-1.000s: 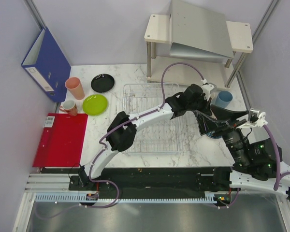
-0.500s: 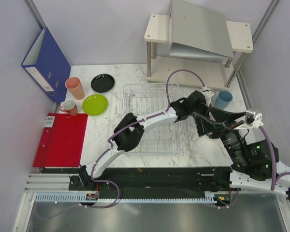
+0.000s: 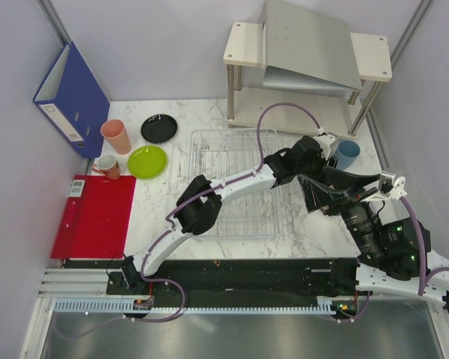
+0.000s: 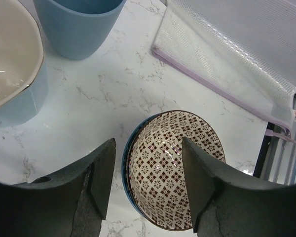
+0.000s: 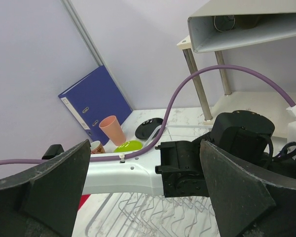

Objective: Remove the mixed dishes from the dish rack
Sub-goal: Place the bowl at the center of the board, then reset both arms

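The left gripper (image 4: 148, 144) hangs open over the patterned bowl (image 4: 175, 170), to the right of the dish rack (image 3: 209, 149).
The bowl sits on the marble bench (image 4: 113, 84) with a light-blue cup (image 4: 79, 24) beyond it. The gripper's 2 fingers straddle the bowl's rim and hold nothing. The right gripper (image 5: 144, 148) waits close by, spread wide and empty. I see no dishes in the rack. If the left arm pulls back low, a finger could catch the rim and drag or tip the bowl. A wide swing could knock the cup or strike the right arm.
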Tool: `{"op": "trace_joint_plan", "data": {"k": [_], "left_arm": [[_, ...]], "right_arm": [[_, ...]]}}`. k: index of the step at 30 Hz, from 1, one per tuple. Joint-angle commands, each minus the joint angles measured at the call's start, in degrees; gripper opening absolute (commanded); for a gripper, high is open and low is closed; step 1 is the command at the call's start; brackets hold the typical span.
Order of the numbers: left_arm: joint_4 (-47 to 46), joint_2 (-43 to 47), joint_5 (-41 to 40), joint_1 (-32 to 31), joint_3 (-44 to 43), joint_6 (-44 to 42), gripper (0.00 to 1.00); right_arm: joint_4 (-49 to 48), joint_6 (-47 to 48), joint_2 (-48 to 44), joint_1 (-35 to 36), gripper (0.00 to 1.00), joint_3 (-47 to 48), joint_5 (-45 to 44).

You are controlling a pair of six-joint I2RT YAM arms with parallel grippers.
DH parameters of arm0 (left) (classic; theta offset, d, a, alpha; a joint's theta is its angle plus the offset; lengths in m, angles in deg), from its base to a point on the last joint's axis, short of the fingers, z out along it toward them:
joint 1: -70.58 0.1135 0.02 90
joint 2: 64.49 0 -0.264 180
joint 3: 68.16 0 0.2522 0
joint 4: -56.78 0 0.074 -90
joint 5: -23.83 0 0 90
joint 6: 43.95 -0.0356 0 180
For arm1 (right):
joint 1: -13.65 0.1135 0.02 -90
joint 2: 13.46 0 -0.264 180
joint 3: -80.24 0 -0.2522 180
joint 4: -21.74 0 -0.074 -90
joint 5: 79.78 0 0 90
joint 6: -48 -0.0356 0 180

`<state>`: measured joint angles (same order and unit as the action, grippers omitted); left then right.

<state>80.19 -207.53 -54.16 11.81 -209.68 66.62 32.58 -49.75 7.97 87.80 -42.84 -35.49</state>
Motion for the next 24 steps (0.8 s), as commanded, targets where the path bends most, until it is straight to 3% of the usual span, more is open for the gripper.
{"op": "trace_joint_plan", "data": {"k": [1,6,10,14,17,22,24], "left_arm": [[-2.8,2.7,-0.8,-0.5,-2.8,1.1,0.63],[-2.0,8.2,-3.0,-0.4,-0.2,1.0,0.64],[-1.7,21.6,-10.2,1.0,13.4,0.0,0.67],[2.4,37.9,-21.4,4.3,26.6,2.1,0.88],[8.6,49.2,-30.4,5.2,33.6,0.8,0.99],[30.2,58.6,-43.9,5.2,37.6,3.1,0.99],[34.7,61.3,-46.5,5.2,40.1,7.2,0.99]], "right_arm": [[-1.6,0.5,-0.5,0.2,0.98,-0.2,0.6],[-0.8,0.4,-1.0,0.3,0.98,1.0,0.9],[1.9,0.5,-1.9,0.2,0.98,3.3,-2.1],[6.7,1.6,-1.6,0.3,0.98,6.5,-12.3],[10.5,2.9,2.5,0.2,0.98,8.6,-20.4],[12.6,1.7,10.2,0.3,0.98,9.1,-23.5],[12.0,0.7,13.8,0.3,0.98,8.6,-23.3]]}}
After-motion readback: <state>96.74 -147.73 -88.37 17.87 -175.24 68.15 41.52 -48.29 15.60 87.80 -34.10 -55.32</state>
